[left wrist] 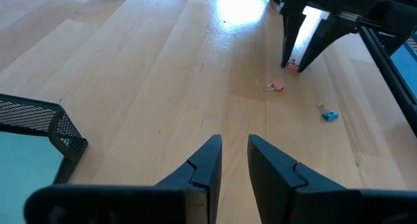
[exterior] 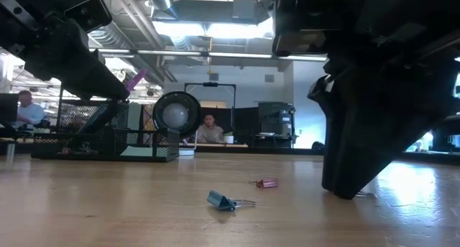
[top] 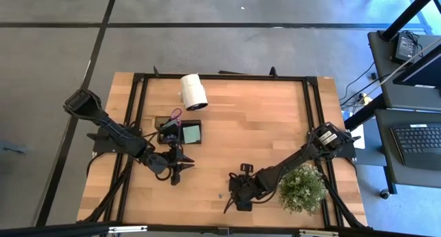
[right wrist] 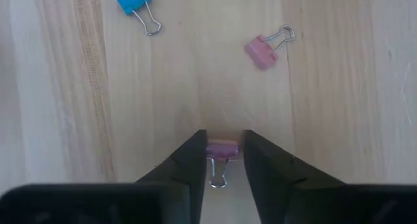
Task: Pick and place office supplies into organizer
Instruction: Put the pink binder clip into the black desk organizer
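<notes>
Your right hand (right wrist: 221, 160) is low on the wooden surface (top: 262, 134), near its front edge, and its two fingers stand on both sides of a pink binder clip (right wrist: 221, 150). The fingers are close to the clip's body, but I cannot tell if they press it already or only frame it. The clip lies flat with its wire loop toward the wrist, so the narrow body is the part you can catch from above. A second pink clip (right wrist: 262, 51) and a blue clip (right wrist: 133, 2) lie just ahead of this hand, apart from each other, and they do not block the grasp. Your left hand (left wrist: 233, 160) hovers beside the black organizer (top: 180, 131), fingers a little apart and holding nothing. The organizer is well apart from the right hand, on the left side. The potted plant (top: 302, 189) stands just beside your right arm, so I think a wide swing there is risky. The white roll (top: 193, 91) lies behind the organizer.
</notes>
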### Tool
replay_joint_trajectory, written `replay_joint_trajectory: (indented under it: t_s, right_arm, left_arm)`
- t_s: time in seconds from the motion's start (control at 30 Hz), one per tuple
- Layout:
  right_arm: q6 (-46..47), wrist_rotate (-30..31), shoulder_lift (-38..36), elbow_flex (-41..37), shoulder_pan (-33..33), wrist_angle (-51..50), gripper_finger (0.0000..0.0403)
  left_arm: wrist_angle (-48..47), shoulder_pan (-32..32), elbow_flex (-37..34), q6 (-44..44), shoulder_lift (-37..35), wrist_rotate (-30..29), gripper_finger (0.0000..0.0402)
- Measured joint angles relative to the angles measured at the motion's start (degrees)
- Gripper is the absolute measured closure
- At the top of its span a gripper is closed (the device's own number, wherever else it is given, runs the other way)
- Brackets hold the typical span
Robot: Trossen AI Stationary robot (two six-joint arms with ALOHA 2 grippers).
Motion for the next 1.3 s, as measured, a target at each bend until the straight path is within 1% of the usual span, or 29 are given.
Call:
replay_joint_trajectory:
  t_s: [0.17, 0.27, 0.43, 0.5, 0.6, 0.7, 0.8, 0.87, 0.93, 1.17, 1.2, 1.3]
  right_arm:
    - [0.0, -0.2, 0.0, 0.0, -0.1, -0.1, 0.0338]
    - [0.0, -0.3, 0.0, -0.1, -0.1, -0.1, 0.0350]
    - [0.0, -0.4, 0.1, 1.2, -0.1, -1.7, 0.0344]
    - [-0.1, -0.7, 0.3, 3.1, -0.3, -4.2, 0.0343]
    - [-2.0, -1.1, 0.8, 6.6, -0.5, -10.7, 0.0345]
    - [-5.3, 0.5, 0.7, 10.8, -0.9, -12.2, 0.0345]
    - [-9.5, 4.2, 0.5, 14.3, -1.7, -13.4, 0.0343]
    - [-12.8, 6.7, 0.5, 16.0, -2.4, -11.1, 0.0343]
    - [-16.3, 8.3, 0.4, 16.6, -3.1, -5.9, 0.0343]
    - [-30.6, 8.3, 2.1, 16.6, -6.4, 12.6, 0.0342]
    - [-31.9, 8.4, 2.6, 16.6, -7.1, 14.5, 0.0342]
    - [-33.1, 7.8, 4.3, 16.6, -8.8, 15.6, 0.0341]
  left_arm:
    - [0.0, 0.0, 0.0, 0.0, 0.0, 0.0, 0.0333]
    - [0.0, 0.0, 0.0, 0.0, 0.0, 0.0, 0.0332]
    - [0.0, 0.0, 0.0, 0.0, 0.0, 0.0, 0.0334]
    - [0.0, 0.0, 0.0, 0.0, 0.0, 0.0, 0.0334]
    - [0.0, 0.0, 0.0, 0.0, 0.0, 0.0, 0.0332]
    - [0.0, 0.0, 0.0, 0.0, 0.0, 0.2, 0.0332]
    - [0.0, 0.0, 0.0, 0.0, 0.0, 0.2, 0.0334]
    - [0.0, 0.0, 0.0, 0.0, 0.0, 0.3, 0.0333]
    - [0.1, 0.0, 0.0, 0.0, 0.0, 0.6, 0.0332]
    - [3.1, 0.0, 0.0, 1.3, -0.5, 2.1, 0.0334]
    - [3.6, 0.0, 0.0, 1.7, -0.8, 2.2, 0.0334]
    - [4.3, -0.6, 0.0, 2.0, -2.1, 2.3, 0.0332]
